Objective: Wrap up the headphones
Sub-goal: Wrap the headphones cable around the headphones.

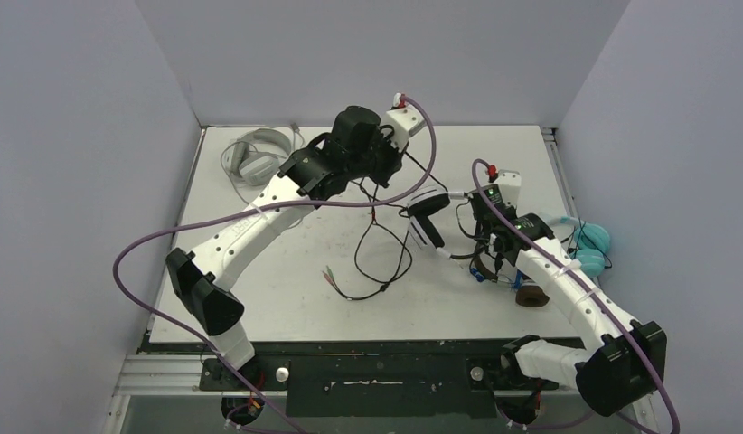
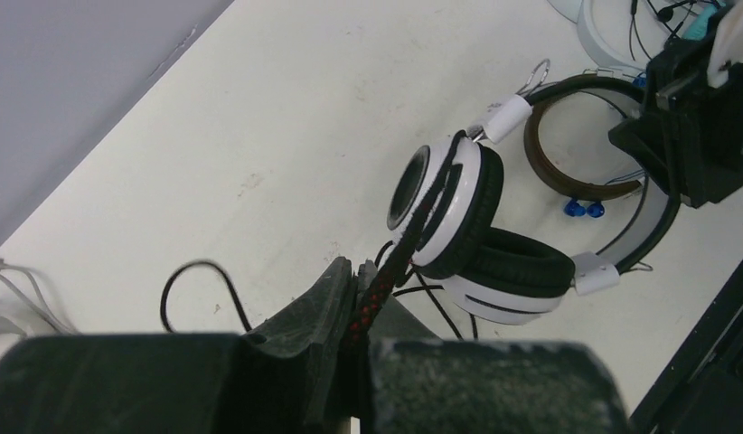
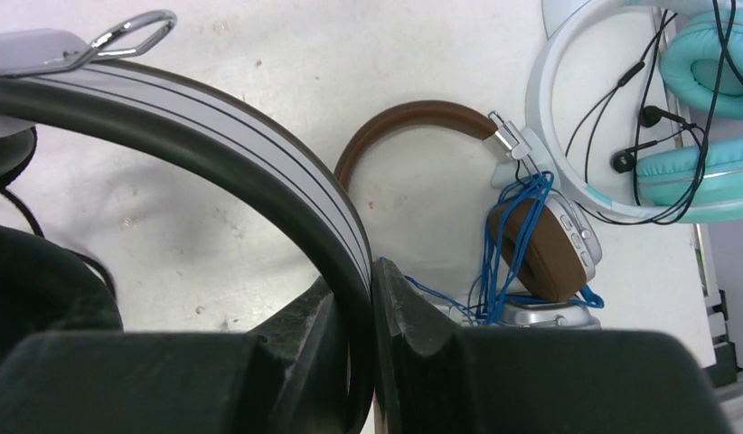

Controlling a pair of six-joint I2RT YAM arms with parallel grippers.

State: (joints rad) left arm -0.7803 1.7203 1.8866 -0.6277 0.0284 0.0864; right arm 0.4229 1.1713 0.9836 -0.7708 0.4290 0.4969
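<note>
The black-and-white headphones (image 1: 427, 221) hang in the air over the table right of centre. My right gripper (image 3: 368, 289) is shut on their headband (image 3: 259, 163), also seen from above (image 1: 484, 233). Their black braided cable (image 2: 413, 226) runs taut from the ear cup (image 2: 458, 212) up into my left gripper (image 2: 361, 276), which is shut on it. From above, that gripper (image 1: 379, 176) hangs over the table's middle back. The rest of the cable (image 1: 381, 262) lies in loose loops on the table.
Brown headphones (image 3: 540, 249) with a bundled blue cable (image 3: 508, 235) lie just right of my right gripper. Teal headphones (image 1: 592, 246) sit at the right table edge. Pale grey headphones (image 1: 255, 155) lie at the back left corner. Walls close in on three sides.
</note>
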